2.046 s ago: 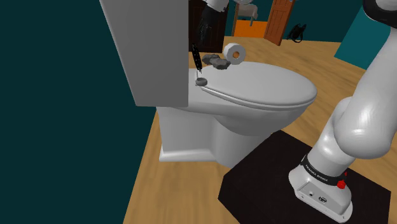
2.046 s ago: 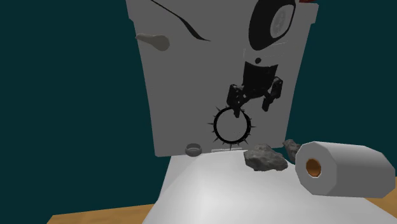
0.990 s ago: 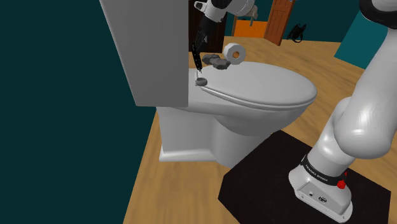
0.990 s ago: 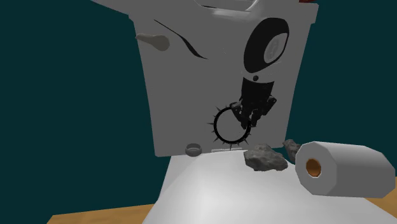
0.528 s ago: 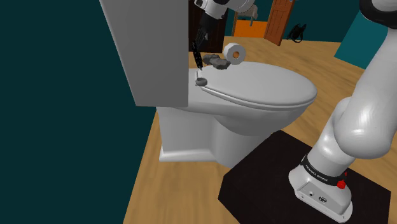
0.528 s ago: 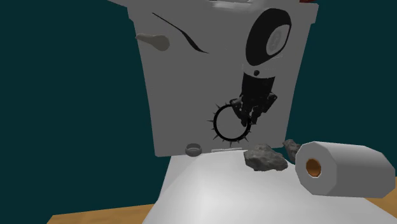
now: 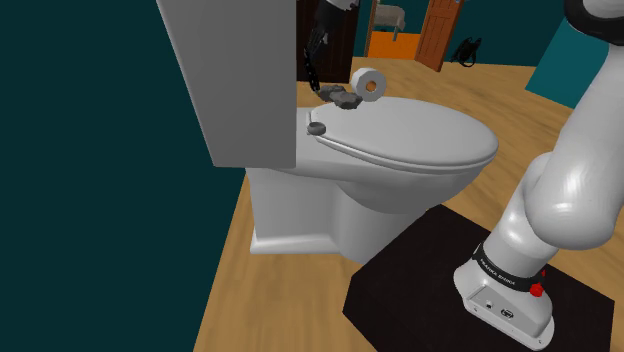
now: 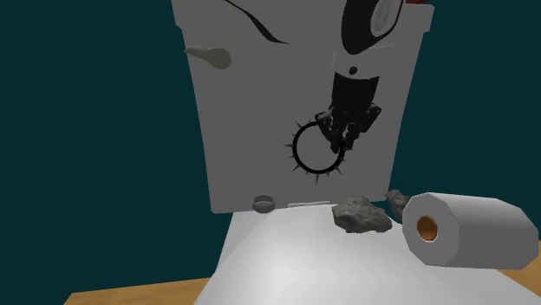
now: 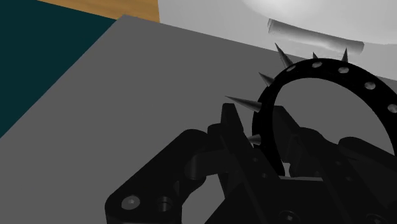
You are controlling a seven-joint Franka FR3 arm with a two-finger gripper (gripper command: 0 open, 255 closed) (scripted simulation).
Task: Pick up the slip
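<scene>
In the shoulder view the black spiked collar (image 7: pixel 314 76) is edge-on and barely readable, at upper middle. The gripper (image 8: pixel 348 132) is clamped on its right rim, the fingers covering that stretch. The collar hangs before the toilet tank (image 8: pixel 251 104), clear of the lid (image 8: pixel 286 269). Grey rocks (image 8: pixel 360 215) and a toilet roll (image 8: pixel 472 230) lie lower right.

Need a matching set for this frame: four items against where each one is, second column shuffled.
1. spiked black ring
2. paper roll
3. flush lever
4. grey rock

A. high on the tank front
B. lying on its side on the toilet lid
C. clasped in the gripper, above the lid
D. on the lid at the tank's foot, beside the roll

Pairs: 1-C, 2-B, 3-A, 4-D
</scene>
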